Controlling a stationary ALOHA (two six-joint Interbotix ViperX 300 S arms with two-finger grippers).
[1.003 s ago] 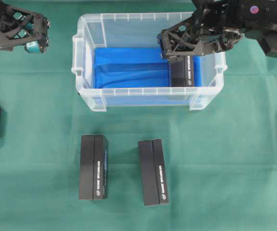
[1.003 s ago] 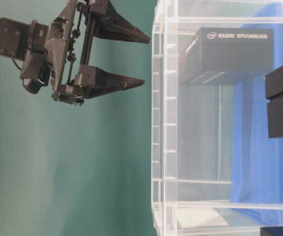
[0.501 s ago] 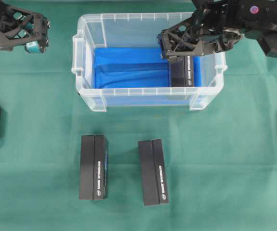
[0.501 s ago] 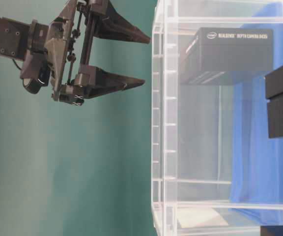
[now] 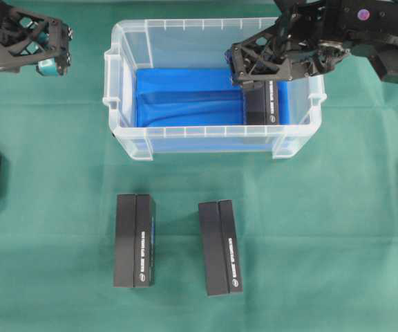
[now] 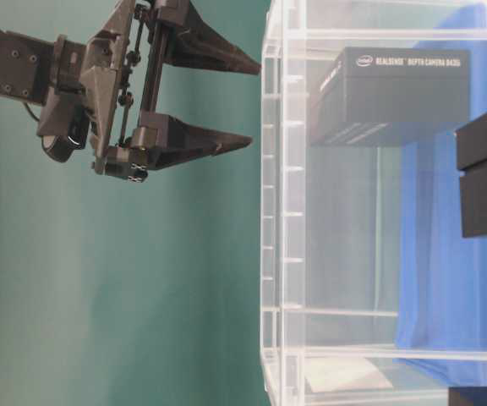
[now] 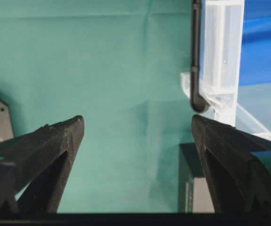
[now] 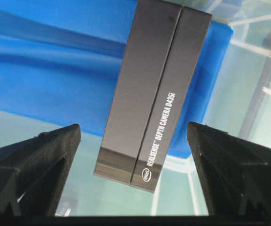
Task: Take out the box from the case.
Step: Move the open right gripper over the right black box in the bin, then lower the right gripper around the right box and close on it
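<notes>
Black rectangular cardboard box point(image 8: 154, 94) is lying on the blue sheet at the right end of the clear translucent plastic case point(image 5: 213, 142), directly beneath the right pincer point(image 5: 244, 69), whose spread fingers are flanking it without touching. Left pincer point(image 6: 239, 101), also spread, is hanging outside the case's left wall.

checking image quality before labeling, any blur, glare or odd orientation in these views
Overhead: even light, sharp, soft shadows beside the boxes on the cloth. Table-level: picture turned sideways; the case wall hazes the box behind it, print still readable. Both wrist views: near fingers dark and soft, background sharper.
</notes>
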